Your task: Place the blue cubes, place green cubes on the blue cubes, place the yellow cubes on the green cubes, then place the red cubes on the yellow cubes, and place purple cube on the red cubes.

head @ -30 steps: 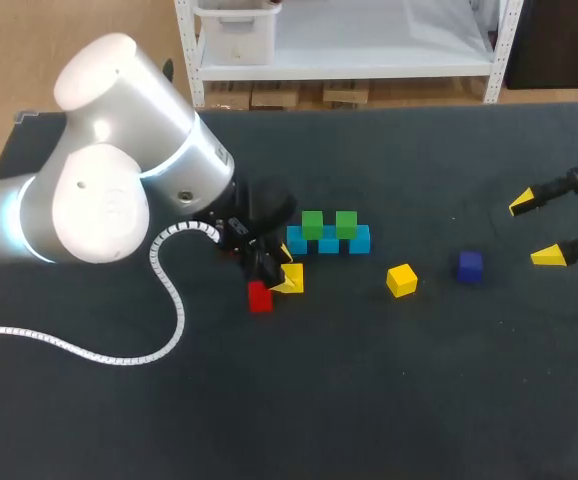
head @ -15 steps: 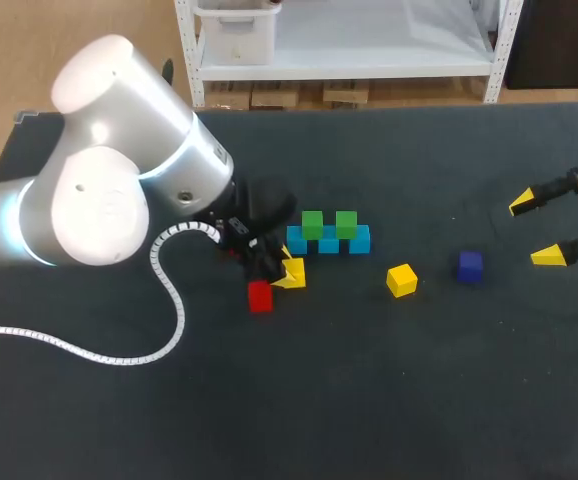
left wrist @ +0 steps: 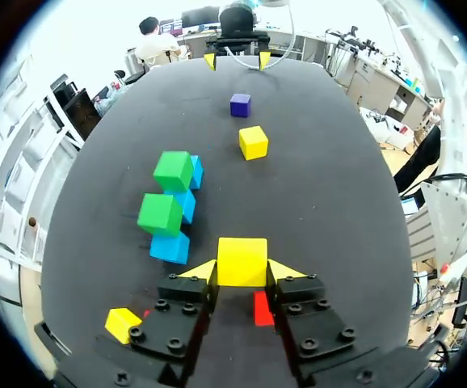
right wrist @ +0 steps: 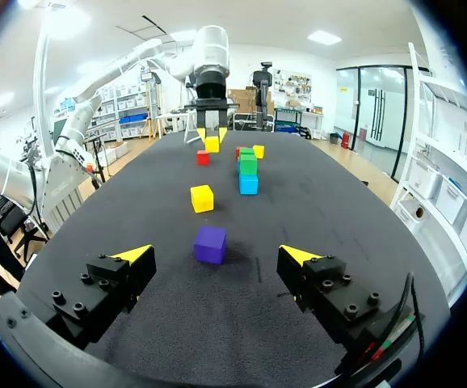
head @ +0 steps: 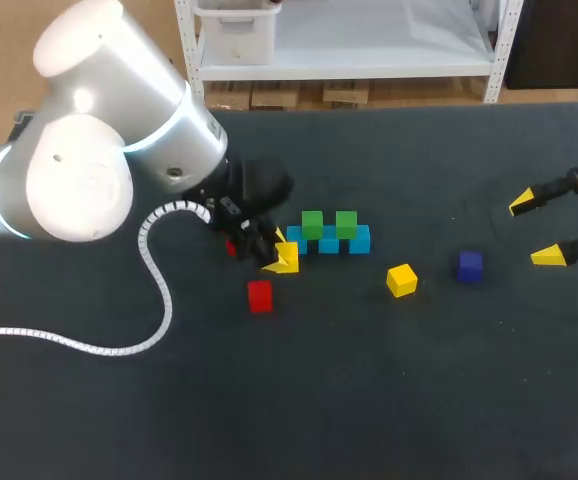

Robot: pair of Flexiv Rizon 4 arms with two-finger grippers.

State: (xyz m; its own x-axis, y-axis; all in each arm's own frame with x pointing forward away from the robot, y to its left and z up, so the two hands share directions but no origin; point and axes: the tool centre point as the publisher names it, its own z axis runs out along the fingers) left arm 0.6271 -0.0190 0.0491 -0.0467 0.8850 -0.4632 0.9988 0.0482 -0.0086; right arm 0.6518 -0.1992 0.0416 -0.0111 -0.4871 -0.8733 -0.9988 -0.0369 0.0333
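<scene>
The left gripper [left wrist: 243, 271] was clamped on a yellow cube [left wrist: 242, 255], just beside the blue row [head: 329, 243] carrying two green cubes [head: 312, 224]. The right gripper [head: 535, 229] was spread wide, near the purple cube [head: 470, 265].

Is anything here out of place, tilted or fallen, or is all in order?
Nothing stands out. The green cubes sit flat on the blue cubes, none toppled. The left gripper holds its yellow cube squarely between both fingers. The red cube and purple cube lie flat on the table.
</scene>
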